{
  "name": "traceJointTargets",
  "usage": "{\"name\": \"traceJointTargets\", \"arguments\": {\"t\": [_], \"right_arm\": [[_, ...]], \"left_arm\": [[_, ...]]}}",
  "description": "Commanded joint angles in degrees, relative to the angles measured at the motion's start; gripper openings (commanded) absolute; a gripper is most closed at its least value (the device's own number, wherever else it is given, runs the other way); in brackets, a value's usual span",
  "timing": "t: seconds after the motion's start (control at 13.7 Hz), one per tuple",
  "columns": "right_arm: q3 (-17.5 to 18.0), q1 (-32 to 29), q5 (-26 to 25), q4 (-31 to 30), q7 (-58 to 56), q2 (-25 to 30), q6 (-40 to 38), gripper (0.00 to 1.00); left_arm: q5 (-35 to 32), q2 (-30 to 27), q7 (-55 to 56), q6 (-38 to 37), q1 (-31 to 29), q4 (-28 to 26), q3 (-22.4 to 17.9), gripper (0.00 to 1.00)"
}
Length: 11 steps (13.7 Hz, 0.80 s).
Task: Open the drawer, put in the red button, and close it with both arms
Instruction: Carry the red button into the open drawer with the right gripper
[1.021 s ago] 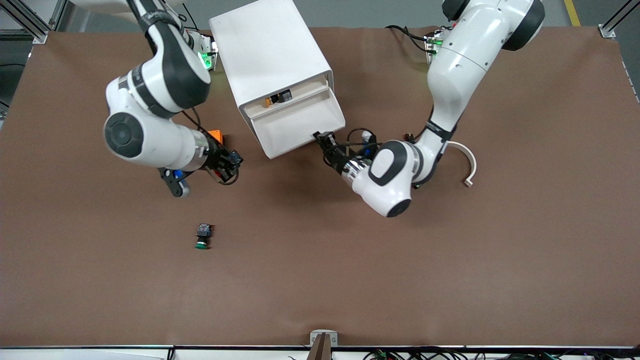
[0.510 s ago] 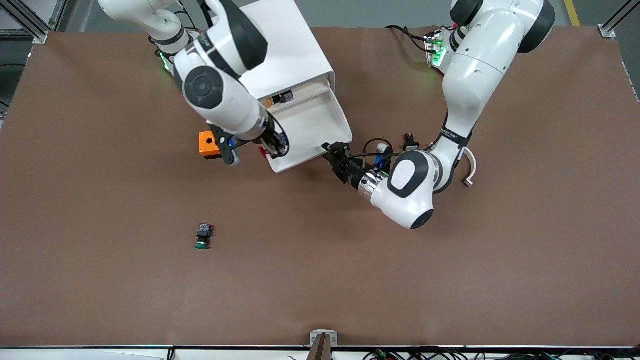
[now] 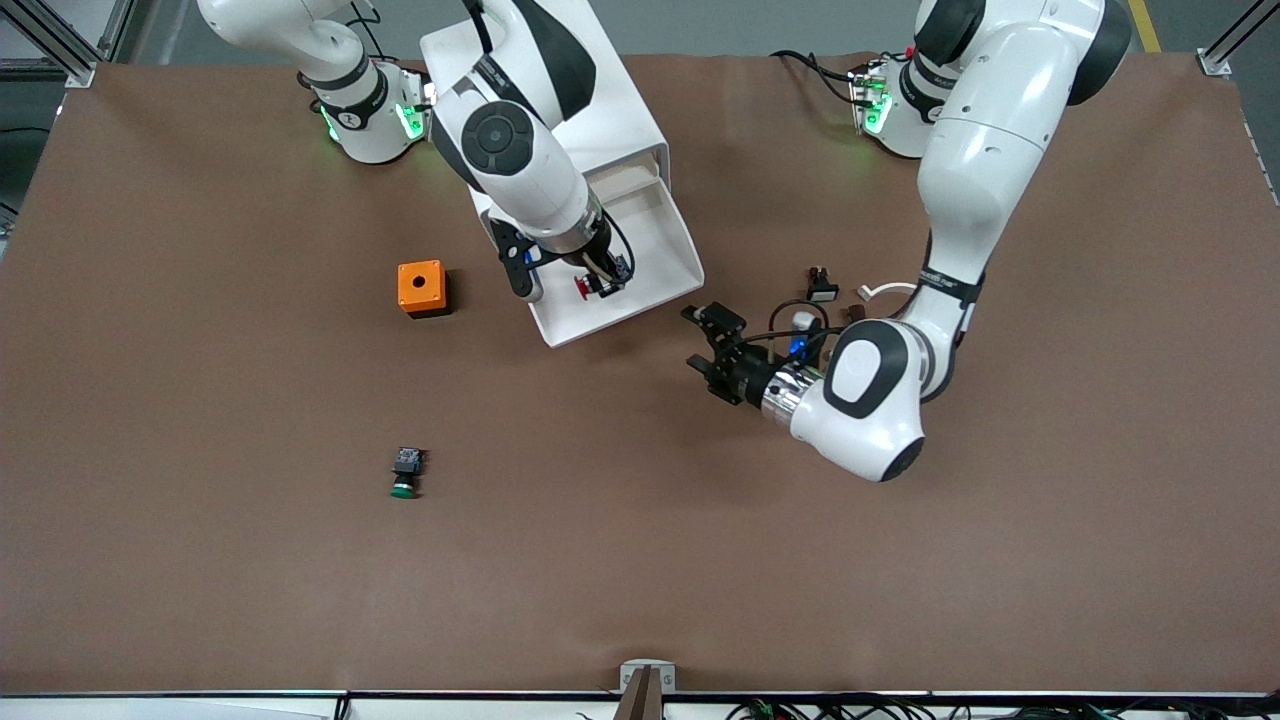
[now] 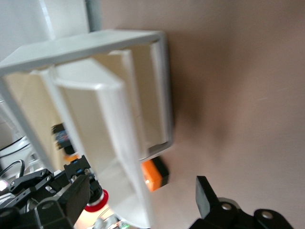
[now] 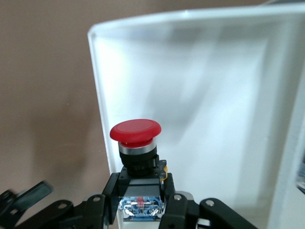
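The white cabinet (image 3: pixel 545 95) has its middle drawer (image 3: pixel 655 270) pulled out. My right gripper (image 3: pixel 606 281) is shut on the red button (image 3: pixel 583 290) and holds it over the open drawer's tray, near the front corner toward the right arm's end. In the right wrist view the red cap (image 5: pixel 136 131) stands above the fingers (image 5: pixel 97 202), with the white tray (image 5: pixel 205 95) under it. My left gripper (image 3: pixel 700 340) is open and empty over the table, apart from the drawer's front. The left wrist view shows the drawer (image 4: pixel 121 129) and the red button (image 4: pixel 96 200).
An orange box with a hole (image 3: pixel 421 288) stands on the table beside the cabinet, toward the right arm's end. A green-capped button (image 3: pixel 404 473) lies nearer the front camera. Small parts (image 3: pixel 820 285) lie by the left arm's wrist.
The left gripper pulled the drawer out, let go and backed away open. The right arm carried the red button from beside the orange box to over the open drawer.
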State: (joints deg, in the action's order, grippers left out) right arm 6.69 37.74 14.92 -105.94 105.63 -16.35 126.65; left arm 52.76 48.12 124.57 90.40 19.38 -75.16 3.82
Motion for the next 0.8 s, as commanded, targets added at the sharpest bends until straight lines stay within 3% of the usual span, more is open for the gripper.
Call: {"name": "traceJointTargets", "arguments": {"t": [0.0,0.22,0.29,0.36,0.44,0.51,0.73], "right_arm": [[-0.7,0.8,0.5,-1.8,1.3,-0.8,3.6,0.1],[-1.0,0.8,-1.0,-1.6,1.3,-2.3,5.5,0.27],[-1.0,0.6,-1.3,-1.5,1.3,-2.3,5.4,0.4],[-1.0,0.3,-1.3,-1.3,1.2,-2.3,5.0,0.63],[-1.0,0.2,-1.6,-0.9,1.0,-2.2,4.7,0.91],[-1.1,0.0,-2.9,0.2,1.0,-2.2,4.6,1.0],[-1.2,-7.0,-3.9,10.5,-2.3,-2.1,-8.4,1.0]], "left_arm": [[-7.0,-1.7,-6.2,-1.2,0.1,1.3,-3.3,0.98],[-17.2,-3.4,-11.8,-2.3,0.0,1.3,-2.9,0.98],[-19.3,-3.6,-13.9,-2.3,0.0,1.9,-2.9,0.99],[-19.9,-4.0,-16.0,-2.3,0.1,3.2,-3.2,0.99],[-20.0,-4.2,-18.6,-2.3,-0.1,3.4,-3.2,0.99],[-20.2,-4.4,-21.6,-2.3,0.0,3.9,-3.3,0.99],[-25.8,-6.1,-28.2,-2.0,0.5,4.1,-3.3,0.99]]}}
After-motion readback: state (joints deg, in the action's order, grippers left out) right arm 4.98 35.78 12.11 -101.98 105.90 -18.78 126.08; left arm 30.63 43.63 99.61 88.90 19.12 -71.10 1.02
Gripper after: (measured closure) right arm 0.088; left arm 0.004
